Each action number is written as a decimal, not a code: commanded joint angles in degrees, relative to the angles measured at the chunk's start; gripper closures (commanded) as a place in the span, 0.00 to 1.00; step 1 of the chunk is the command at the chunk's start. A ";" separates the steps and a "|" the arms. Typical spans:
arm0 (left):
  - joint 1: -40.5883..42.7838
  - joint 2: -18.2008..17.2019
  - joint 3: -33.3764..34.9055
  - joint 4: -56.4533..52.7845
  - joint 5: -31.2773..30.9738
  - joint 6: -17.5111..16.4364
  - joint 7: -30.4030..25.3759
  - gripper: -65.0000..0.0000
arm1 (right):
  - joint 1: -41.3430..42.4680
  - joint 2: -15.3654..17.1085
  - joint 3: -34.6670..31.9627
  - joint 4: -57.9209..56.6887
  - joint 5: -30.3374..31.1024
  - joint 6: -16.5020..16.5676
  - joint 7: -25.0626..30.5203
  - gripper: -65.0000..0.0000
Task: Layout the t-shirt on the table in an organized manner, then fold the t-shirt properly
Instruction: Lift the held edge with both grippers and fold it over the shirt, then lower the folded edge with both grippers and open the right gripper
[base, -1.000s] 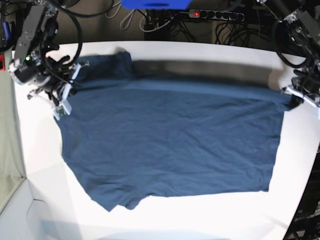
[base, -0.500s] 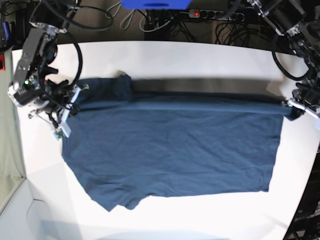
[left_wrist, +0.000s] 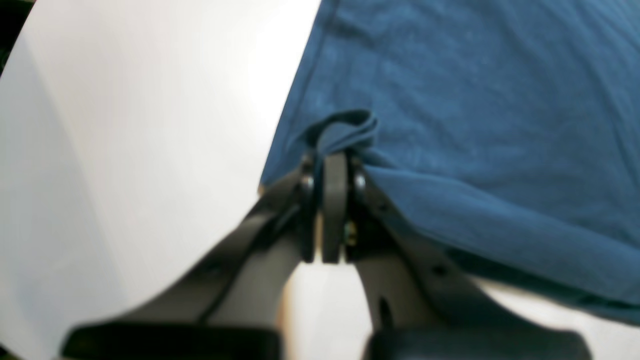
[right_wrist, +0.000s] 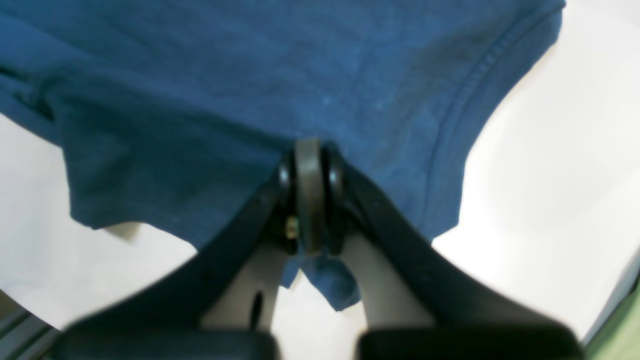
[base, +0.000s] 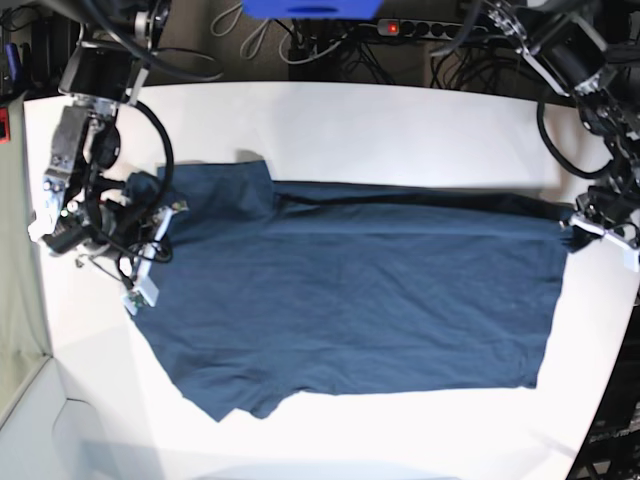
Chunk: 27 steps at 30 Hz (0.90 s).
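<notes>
Cloth fills most of your base view: the t-shirt (base: 350, 290) lies spread across the white bench (base: 400, 120), dark navy, with its long edges running side to side and one rumpled corner at the near left of that view.

Your left claw (base: 580, 232) sits at the far right of the base view, at the bench's edge. From its wrist camera you see the left claw (left_wrist: 332, 165) pressed together on a small bunched fold of the t-shirt (left_wrist: 475, 125) at the fabric's corner, with a little loop of cloth poking out above the tips. The hem runs away from the claw along bare bench (left_wrist: 125, 150).

Your right claw (base: 150, 240) is at the left side of the base view, over the shirt's end there. Its wrist camera shows the right claw (right_wrist: 310, 170) also pinched shut on the t-shirt (right_wrist: 250, 75), with a short tab of cloth hanging out below the tips. A stitched hem curves past just to the right of the claw, and white bench (right_wrist: 550, 175) shows beyond it.

Between the two claws the upper edge of the shirt lies as a fairly straight band, doubled over along its length.
</notes>
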 joint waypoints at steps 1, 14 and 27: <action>-1.15 -1.79 -0.17 0.12 -0.73 0.06 -1.22 1.00 | 1.70 0.56 0.09 0.48 0.51 -0.21 1.06 1.00; -4.14 -3.11 -0.17 -3.92 -0.73 -0.03 -1.31 1.00 | 3.01 1.35 0.09 -3.12 0.43 -0.21 5.72 1.00; -6.25 -2.93 -0.17 -6.03 -0.73 0.06 -1.31 1.00 | 4.77 1.26 0.00 -5.67 0.43 -0.21 6.25 1.00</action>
